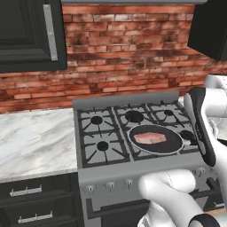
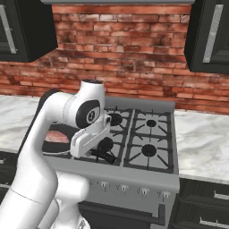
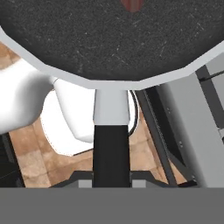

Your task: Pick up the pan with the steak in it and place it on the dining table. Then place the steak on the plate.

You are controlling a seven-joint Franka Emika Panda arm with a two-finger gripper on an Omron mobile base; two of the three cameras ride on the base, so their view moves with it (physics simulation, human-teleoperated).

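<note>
While no brand, label or readable writing appears anywhere, the scene is a kitchen with a red brick wall [image 1: 124, 48] behind a grey gas stove [image 1: 99, 128]. Starting at the left of the left base view, a white marble counter [image 1: 31, 142] sits above black drawers [image 1: 26, 193], and a dark cabinet [image 1: 26, 33] hangs overhead. Moving right, the stove has black burner grates and a row of small knobs [image 1: 111, 185] along its front edge.

Over the front of the stove is the pan [image 1: 156, 138], round, shallow and black. Inside it lies the steak [image 1: 150, 138], a pink-red slab whose long side runs left to right across the stove. Farther right, the white robot arm [image 1: 201, 128] bends over the stove's right side and hides the pan's handle in this view.

From the hand camera, the pan's speckled black floor fills the top, with a sliver of steak at the very top edge. The handle [image 3: 111, 140] runs straight down from the rim toward the camera, pale at the rim end and black lower down. The gripper [image 3: 112, 179] is pinched onto this black part, its jaws pressed against either side.
</note>
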